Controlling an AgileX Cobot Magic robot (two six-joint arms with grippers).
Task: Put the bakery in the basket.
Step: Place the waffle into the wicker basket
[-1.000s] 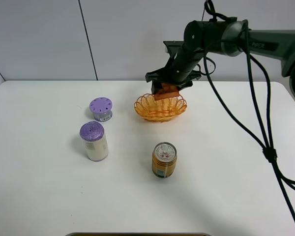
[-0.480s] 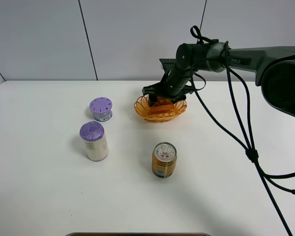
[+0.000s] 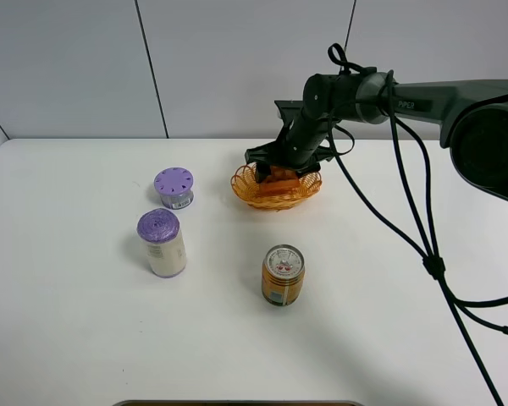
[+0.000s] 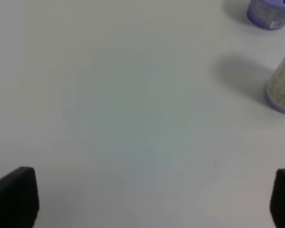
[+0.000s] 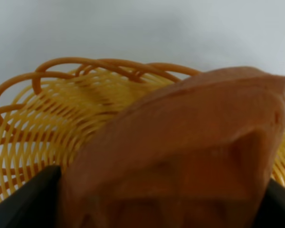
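Orange-brown bakery [image 5: 180, 152] fills my right wrist view, right jaws clamped on it, low in the basket [image 5: 47, 118] at the table's [image 3: 68, 338] 12 o'clock. Only overhead shows PIPER on the arm [image 3: 440, 89]. Left jaws wide apart, empty.

One basket [image 3: 252, 195], one bakery piece [image 3: 281, 176], one gold can [image 3: 283, 275], two purple-lidded containers [image 3: 174, 187].

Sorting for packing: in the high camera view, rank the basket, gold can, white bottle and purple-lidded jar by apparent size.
1. basket, widest.
2. white bottle.
3. gold can, nearly matching the bottle, so unsure.
4. purple-lidded jar.
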